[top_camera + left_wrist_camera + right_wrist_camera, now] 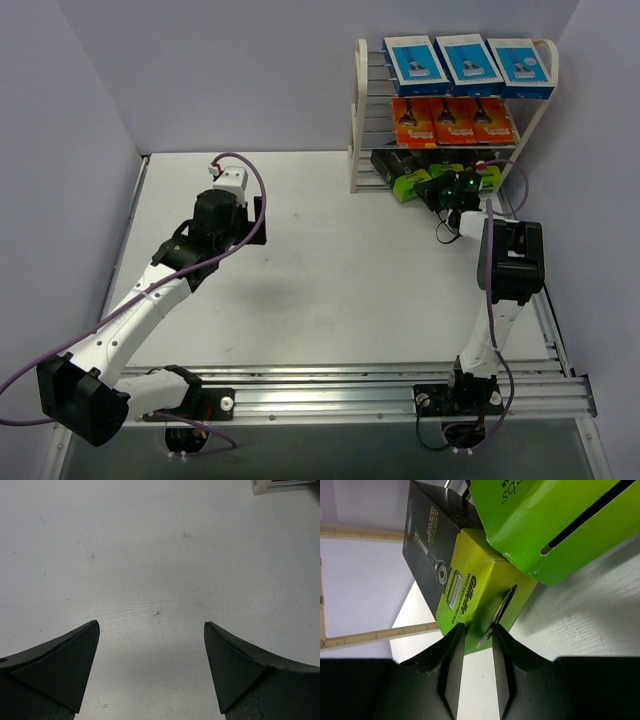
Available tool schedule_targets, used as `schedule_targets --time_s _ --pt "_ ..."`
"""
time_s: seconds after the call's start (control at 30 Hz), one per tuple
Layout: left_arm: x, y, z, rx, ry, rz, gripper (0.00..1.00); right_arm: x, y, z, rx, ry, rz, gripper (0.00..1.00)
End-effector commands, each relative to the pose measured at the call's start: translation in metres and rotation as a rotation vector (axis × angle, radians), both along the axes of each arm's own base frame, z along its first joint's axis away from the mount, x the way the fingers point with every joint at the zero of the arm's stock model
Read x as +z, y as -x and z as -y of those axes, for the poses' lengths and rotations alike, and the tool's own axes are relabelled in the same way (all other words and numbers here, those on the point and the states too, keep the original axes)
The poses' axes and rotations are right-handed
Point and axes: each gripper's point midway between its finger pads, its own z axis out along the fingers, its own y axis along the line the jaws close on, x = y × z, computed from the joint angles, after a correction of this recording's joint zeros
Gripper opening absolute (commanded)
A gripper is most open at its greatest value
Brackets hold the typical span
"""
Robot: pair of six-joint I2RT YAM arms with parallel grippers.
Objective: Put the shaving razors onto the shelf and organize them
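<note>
The cream-white shelf (357,120) stands at the back right. Three blue-and-white razor packs (470,62) lie on its top tier and three orange ones (452,120) on the middle tier. Black packs with lime-green ends (405,172) sit at the bottom tier's front. My right gripper (447,190) is there. In the right wrist view its part-open jaws (477,630) are at the lime-green end of one black-and-green pack (470,590), which leans under another green pack (545,515). My left gripper (152,630) hovers open over bare table, holding nothing.
The shelf's cream foot (262,486) shows at the top right of the left wrist view. A cream shelf bar (370,636) runs left of the pack at my right gripper. A metal rail (350,385) crosses the table's near edge, and grey walls stand close on the left and behind.
</note>
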Motion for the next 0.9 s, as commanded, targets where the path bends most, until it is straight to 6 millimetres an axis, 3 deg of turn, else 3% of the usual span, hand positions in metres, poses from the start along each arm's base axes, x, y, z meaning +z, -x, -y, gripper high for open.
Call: schedule_targets --time_s 0.0,0.3,0.87 --pt "0.017 -0.006 0.001 0.004 0.008 0.058 0.94 0.008 -0.007 -0.002 -0.009 -0.005 0.041 0.25" --pt "0.017 -0.006 0.002 0.002 0.009 0.059 0.94 0.012 0.000 -0.001 -0.021 -0.010 0.050 0.35" --pt "0.017 -0.005 0.004 -0.008 0.008 0.057 0.94 0.035 0.005 0.012 -0.056 0.006 0.100 0.40"
